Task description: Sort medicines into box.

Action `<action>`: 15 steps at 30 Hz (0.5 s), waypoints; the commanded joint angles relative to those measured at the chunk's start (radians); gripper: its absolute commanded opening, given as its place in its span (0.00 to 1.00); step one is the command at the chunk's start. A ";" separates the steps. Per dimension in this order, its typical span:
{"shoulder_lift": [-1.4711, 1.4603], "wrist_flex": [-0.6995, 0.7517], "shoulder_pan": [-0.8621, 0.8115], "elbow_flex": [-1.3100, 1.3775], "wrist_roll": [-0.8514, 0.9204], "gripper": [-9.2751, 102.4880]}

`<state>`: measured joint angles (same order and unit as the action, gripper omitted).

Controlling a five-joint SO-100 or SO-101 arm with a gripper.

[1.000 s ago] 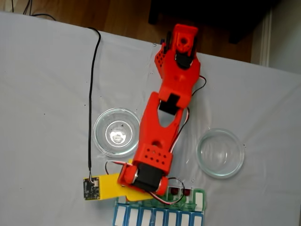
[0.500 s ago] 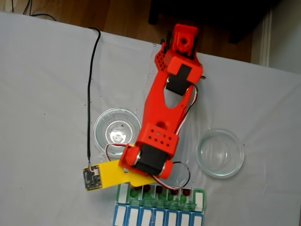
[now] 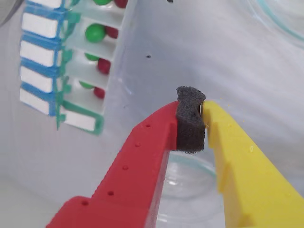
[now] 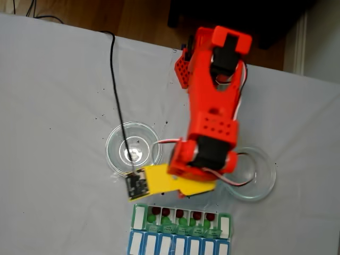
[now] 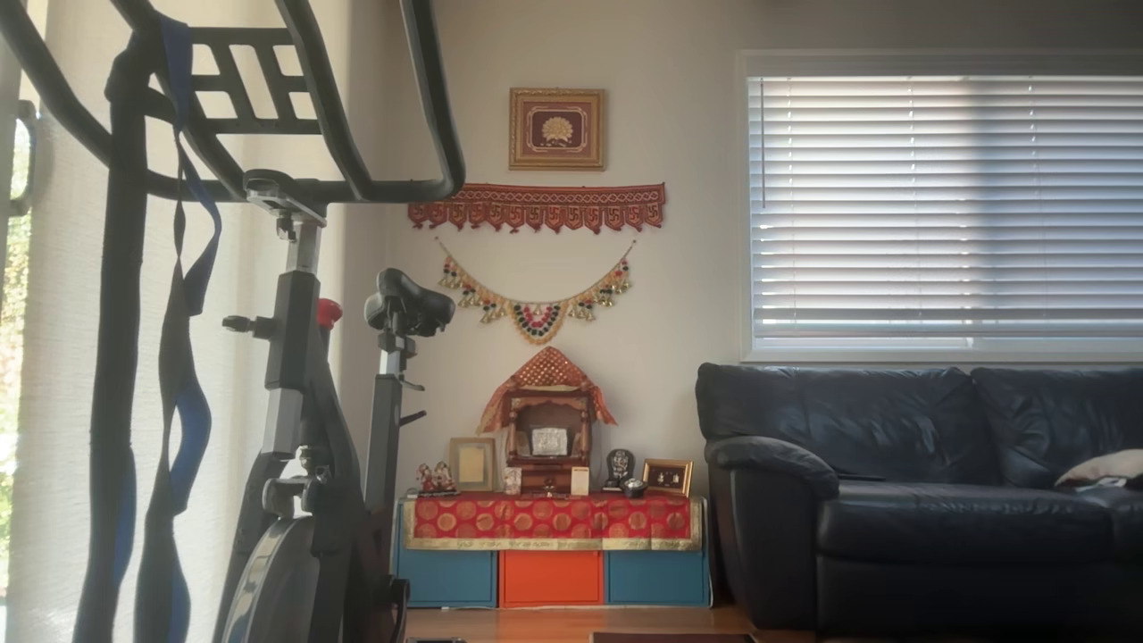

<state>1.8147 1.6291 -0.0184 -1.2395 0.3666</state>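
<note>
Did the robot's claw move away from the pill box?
Yes. In the fixed view the gripper has lifted up-frame off the box and swung right, so its arm now overlaps the right glass dish. The box stayed put.

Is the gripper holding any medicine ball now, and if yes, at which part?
Nothing is held: the red and yellow gripper is closed, its fingers meeting only on its own black foam pad, no ball between.
</note>
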 commanded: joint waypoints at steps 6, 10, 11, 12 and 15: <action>0.126 -0.230 0.083 -0.011 -0.307 0.09; 0.272 -0.557 0.138 -0.270 -0.374 0.09; 0.281 -0.583 0.150 -0.284 -0.403 0.09; 0.285 -0.588 0.166 -0.284 -0.436 0.09; 0.310 -0.644 0.196 -0.328 -0.462 0.09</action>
<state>2.0003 1.0600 0.1427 -1.5677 -0.0706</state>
